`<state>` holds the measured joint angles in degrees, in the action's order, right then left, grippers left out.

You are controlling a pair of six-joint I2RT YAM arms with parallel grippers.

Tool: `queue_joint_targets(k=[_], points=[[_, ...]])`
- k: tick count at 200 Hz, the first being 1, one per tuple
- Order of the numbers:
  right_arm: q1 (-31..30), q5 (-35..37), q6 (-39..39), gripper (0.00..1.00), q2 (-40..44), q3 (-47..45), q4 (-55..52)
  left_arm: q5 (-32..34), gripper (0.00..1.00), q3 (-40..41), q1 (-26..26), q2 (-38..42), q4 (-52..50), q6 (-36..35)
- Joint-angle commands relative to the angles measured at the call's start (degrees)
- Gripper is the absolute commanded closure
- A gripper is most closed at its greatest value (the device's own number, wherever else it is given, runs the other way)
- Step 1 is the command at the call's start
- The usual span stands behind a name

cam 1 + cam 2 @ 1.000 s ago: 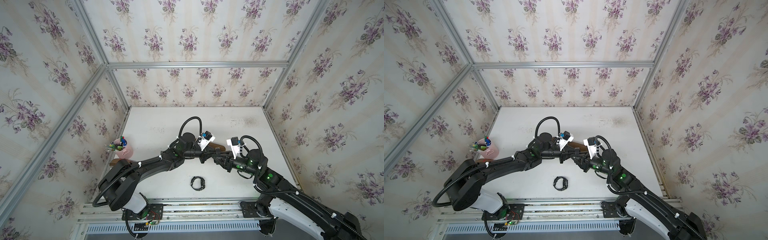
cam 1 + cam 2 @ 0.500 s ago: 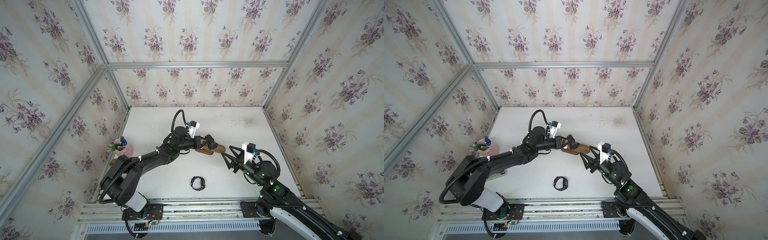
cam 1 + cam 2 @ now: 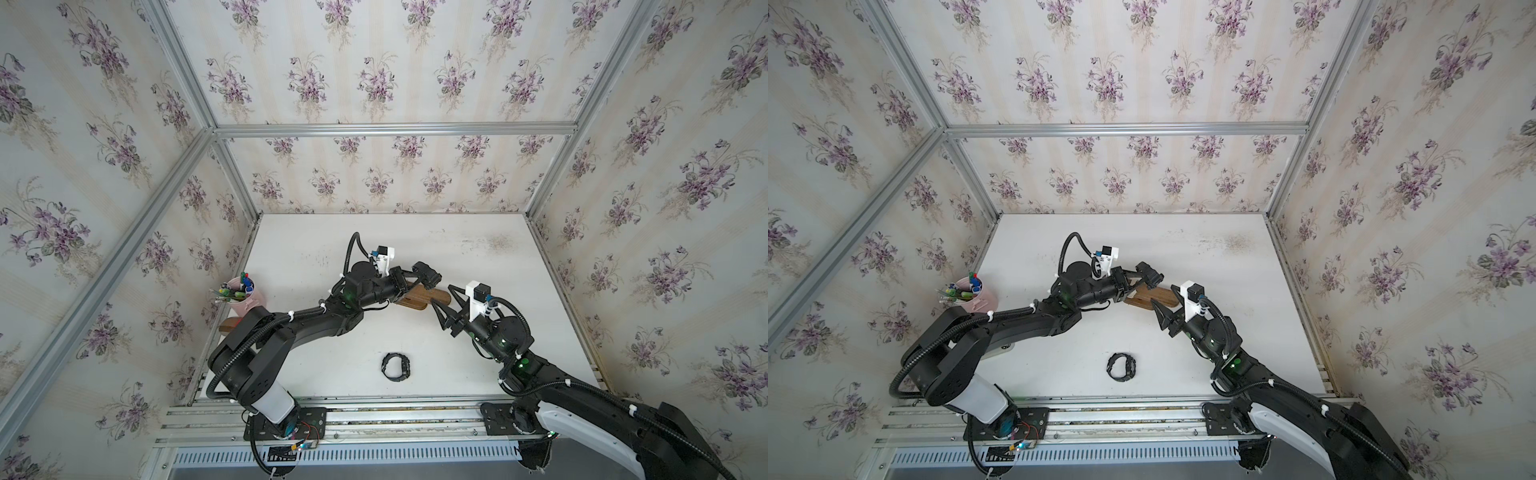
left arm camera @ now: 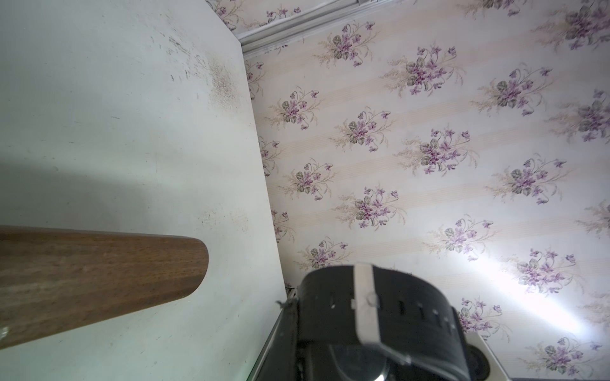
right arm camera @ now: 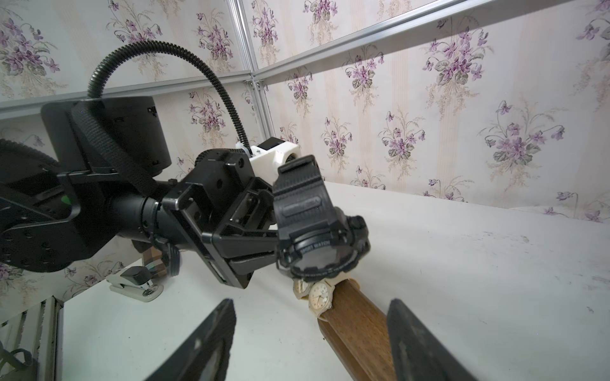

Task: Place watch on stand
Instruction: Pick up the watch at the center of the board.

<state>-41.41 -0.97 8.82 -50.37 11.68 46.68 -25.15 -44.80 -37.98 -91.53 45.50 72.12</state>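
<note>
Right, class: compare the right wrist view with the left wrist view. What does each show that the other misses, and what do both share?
Right wrist only: the left gripper shut on the black sport watch, pale watches already on the stand, a stapler. Left wrist only: the stand's bare rounded end, the strap with holes and keeper. Both: that watch, the stand, the white table.

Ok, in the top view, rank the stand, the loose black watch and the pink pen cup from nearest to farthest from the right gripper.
1. The stand, just ahead of the open right gripper.
2. The loose black watch, toward the table's front edge.
3. The pink pen cup, by the left wall.
</note>
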Motion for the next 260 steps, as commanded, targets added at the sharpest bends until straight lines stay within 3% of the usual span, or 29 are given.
queue_joint_targets(k=[1, 76, 127, 199, 260], points=[[0.06, -2.09, -1.25, 0.29, -3.32, 1.76, 7.76, 1.78, 0.96, 0.56, -0.15, 0.77, 4.2, 5.27], [0.09, -4.86, -1.87, 0.31, -9.99, 4.53, 12.5, -1.77, 0.96, 0.01, -1.08, 1.87, 5.19, 7.59], [0.1, -5.81, -4.14, 0.36, -8.02, 4.45, 10.82, -4.03, 0.96, 0.1, -1.55, 3.4, 3.09, 7.05], [2.47, -6.09, -5.26, 0.34, -3.89, 3.87, 6.24, -5.04, 0.96, 0.84, -1.66, 5.01, 1.31, 6.49], [2.47, -8.67, -5.04, 0.4, -5.7, 5.63, 5.82, -5.36, 0.96, -0.2, -2.56, 4.76, 0.23, 6.13]])
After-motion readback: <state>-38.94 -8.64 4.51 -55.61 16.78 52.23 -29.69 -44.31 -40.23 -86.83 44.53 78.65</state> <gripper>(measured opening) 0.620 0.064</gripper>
